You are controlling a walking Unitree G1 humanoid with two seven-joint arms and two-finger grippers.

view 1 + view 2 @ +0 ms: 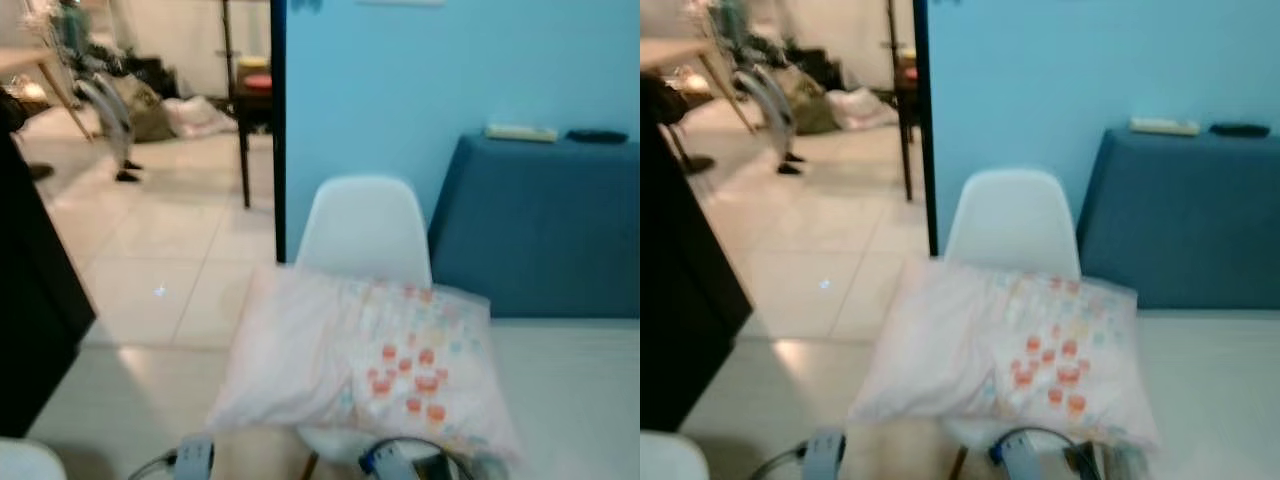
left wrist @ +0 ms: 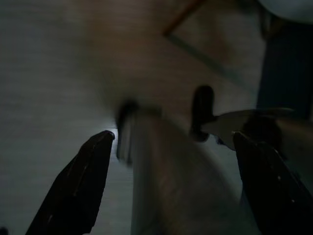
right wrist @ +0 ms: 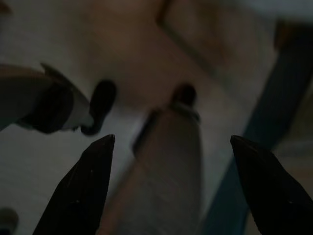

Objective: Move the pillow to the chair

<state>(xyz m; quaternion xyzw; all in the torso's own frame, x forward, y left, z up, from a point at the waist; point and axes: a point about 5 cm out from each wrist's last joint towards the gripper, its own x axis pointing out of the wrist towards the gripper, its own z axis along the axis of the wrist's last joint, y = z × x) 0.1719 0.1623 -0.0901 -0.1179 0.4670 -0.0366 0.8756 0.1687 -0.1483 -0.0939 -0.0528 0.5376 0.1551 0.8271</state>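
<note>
Left gripper (image 2: 171, 183): we see its fingers spread wide, holding nothing.
Right gripper (image 3: 171, 183): likewise agape, nothing held.
Pillow (image 1: 365, 360): we find it lying across the seat of the white chair (image 1: 365, 225).
Behind: blue padded headboard (image 1: 545, 225).

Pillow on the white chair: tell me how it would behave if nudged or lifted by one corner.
The pillow looks soft and puffy, so it would probably sag and fold if lifted by a corner. It seems light for its bulk. It overhangs the white chair seat on both sides, so a sideways nudge could slide it off.
</note>
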